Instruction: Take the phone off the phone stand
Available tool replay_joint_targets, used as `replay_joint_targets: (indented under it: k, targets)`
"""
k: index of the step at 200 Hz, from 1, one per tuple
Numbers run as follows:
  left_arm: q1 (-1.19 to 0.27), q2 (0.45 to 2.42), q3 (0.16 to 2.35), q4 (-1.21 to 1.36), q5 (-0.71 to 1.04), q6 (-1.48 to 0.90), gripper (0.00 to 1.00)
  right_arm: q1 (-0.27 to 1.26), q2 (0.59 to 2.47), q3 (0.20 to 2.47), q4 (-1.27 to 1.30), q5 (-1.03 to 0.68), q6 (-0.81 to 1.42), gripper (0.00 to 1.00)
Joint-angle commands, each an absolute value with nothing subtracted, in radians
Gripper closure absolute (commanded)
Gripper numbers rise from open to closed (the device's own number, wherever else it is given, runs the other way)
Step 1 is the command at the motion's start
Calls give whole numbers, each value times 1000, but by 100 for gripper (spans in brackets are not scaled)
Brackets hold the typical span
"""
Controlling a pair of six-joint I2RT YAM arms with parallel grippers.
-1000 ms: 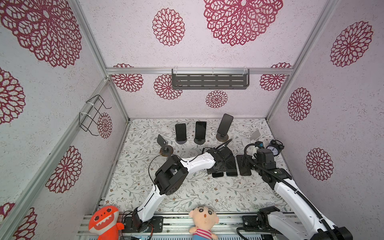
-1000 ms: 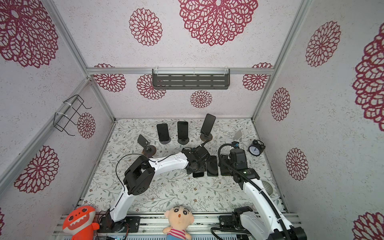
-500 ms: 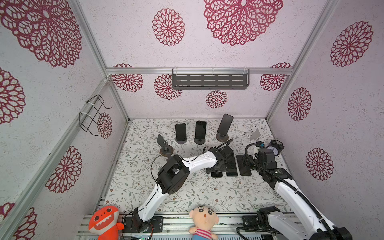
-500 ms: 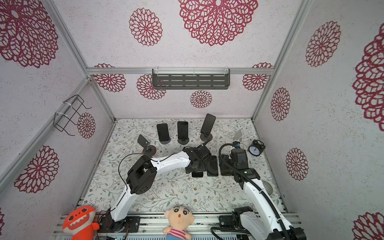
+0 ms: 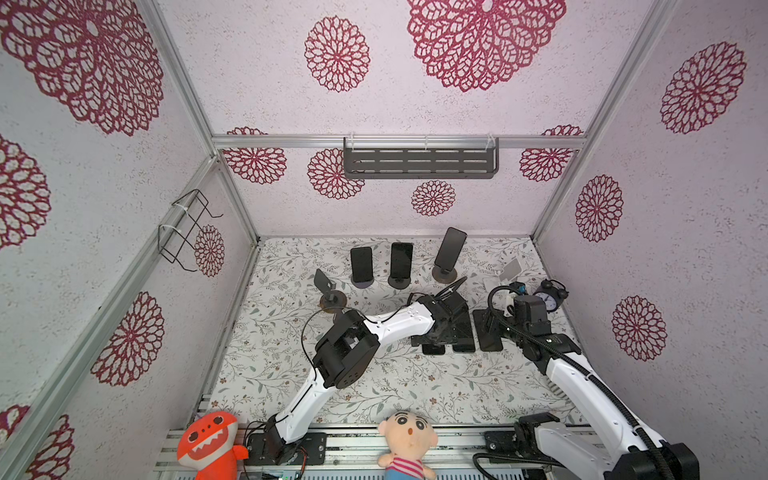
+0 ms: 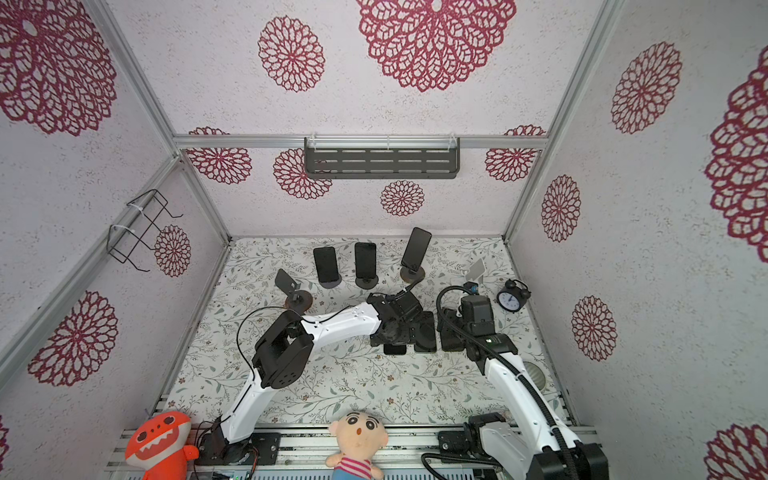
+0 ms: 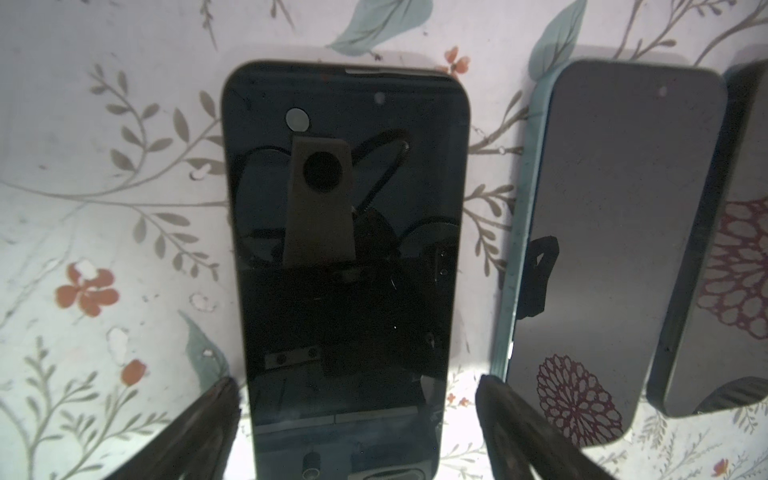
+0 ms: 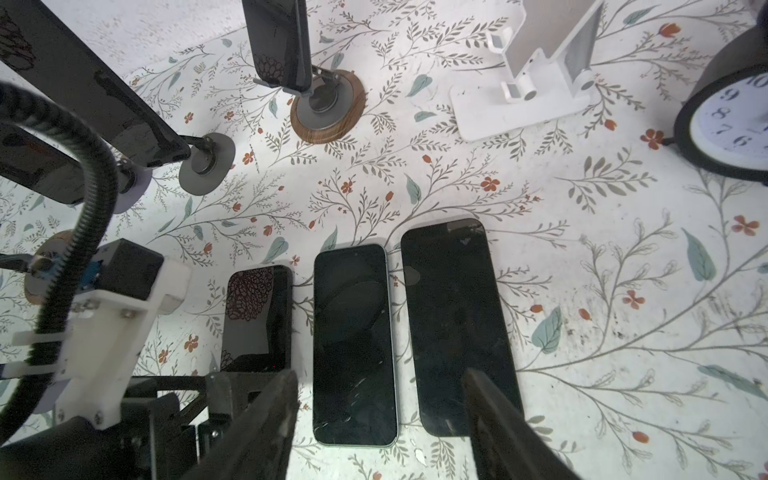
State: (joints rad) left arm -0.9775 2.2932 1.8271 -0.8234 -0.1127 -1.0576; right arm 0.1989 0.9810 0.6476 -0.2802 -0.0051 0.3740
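Three dark phones lean on stands at the back: left phone (image 5: pixel 361 265), middle phone (image 5: pixel 401 261) and tall right phone (image 5: pixel 450 248) on a wood-based phone stand (image 5: pixel 444 274). Three more phones lie flat side by side: (image 8: pixel 257 316), (image 8: pixel 353 345), (image 8: pixel 453 324). My left gripper (image 7: pixel 357 415) is open low over the leftmost flat phone (image 7: pixel 345 249), one finger (image 7: pixel 208 424) on each side of it and not touching. My right gripper (image 8: pixel 380 407) hovers open above the near ends of the other two flat phones. In both top views the left gripper (image 5: pixel 432 338) (image 6: pixel 392 338) hides most of its phone.
An empty stand with a wood base (image 5: pixel 330 293) is at the left of the row, a white stand (image 5: pixel 509 270) and a black alarm clock (image 5: pixel 549 296) at the right. Plush toys (image 5: pixel 208 446) (image 5: pixel 407 440) sit on the front rail. A grey shelf (image 5: pixel 419 163) hangs on the back wall.
The left gripper's jaws have spread wider around the flat phone, which stays on the table. The left arm's elbow shifted slightly. The right arm has shifted slightly.
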Motion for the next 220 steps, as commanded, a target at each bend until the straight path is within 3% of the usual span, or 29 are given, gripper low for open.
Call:
replay_joint_targets:
  k: [1, 42, 73, 90, 112, 175, 220]
  targets:
    - [-974, 2321, 1803, -829, -94, -1057, 8, 192, 976, 657, -254, -11, 366, 33]
    - [-972, 2248, 1786, -794, -105, -1007, 7, 183, 975, 635, -183, -93, 357, 30]
    - [-942, 2193, 1749, -724, -50, -969, 6, 178, 953, 583, -26, -169, 346, 22]
    - [-932, 2149, 1728, -702, -43, -918, 3, 172, 951, 596, -18, -121, 342, 11]
    - [-918, 2073, 1692, -661, -57, -831, 1, 160, 964, 631, -18, -110, 298, 16]
    - [-797, 1822, 1627, -667, -64, -578, 1, 58, 1200, 898, -116, -345, 157, 22]
    - [-752, 1589, 1277, -321, 87, -585, 2, -35, 1491, 1102, -17, -594, 140, 30]
